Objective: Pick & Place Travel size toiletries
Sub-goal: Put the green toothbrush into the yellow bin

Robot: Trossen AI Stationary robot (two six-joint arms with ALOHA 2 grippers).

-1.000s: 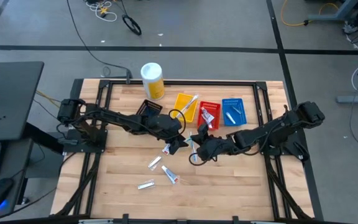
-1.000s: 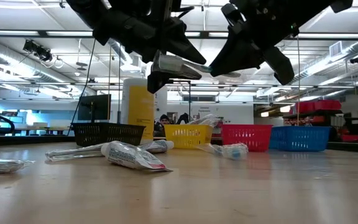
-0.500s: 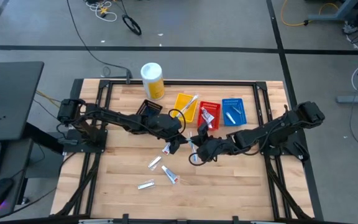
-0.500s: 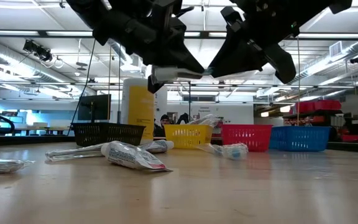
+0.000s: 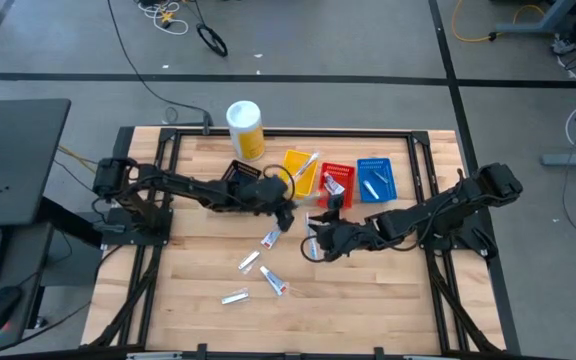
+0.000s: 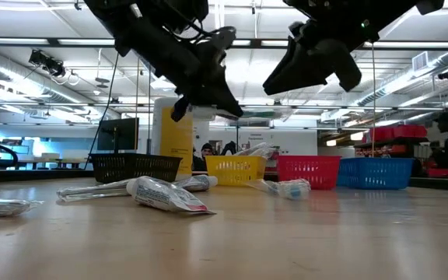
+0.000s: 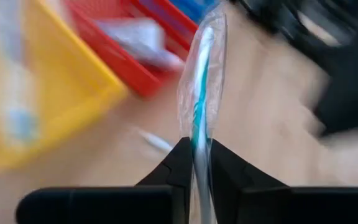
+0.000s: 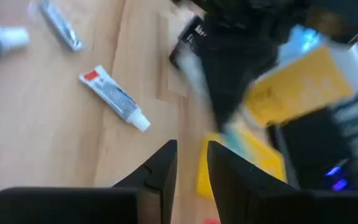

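Wood desk [image 5: 388, 290], metal frame round it, workshop bg in low view. Left gripper [image 5: 286, 213] up off the desk near centre, just short of the yellow tray [image 5: 299, 172] at the far edge. Its fingers [image 7: 179, 163] are clamped on a wrapped toothbrush [image 7: 201, 93]; the brush sticks straight out past the tips, teal stripe visible thru the clear wrap, aimed toward the red tray [image 5: 335, 184]. Right gripper [image 5: 312, 246] is also raised mid-desk, just beside the left one, fingers [image 8: 160, 167] apart w/ nothing between. Blue tray [image 5: 375, 180] sits next to red, black tray [image 5: 237, 174] and yellow canister [image 5: 245, 130] toward the far-left corner. Loose toothpaste tubes [image 5: 272, 283] lie on the desk on the near side of both grippers, one of them right by the left one; one tube [image 8: 114, 97] shows in the right wrist view.
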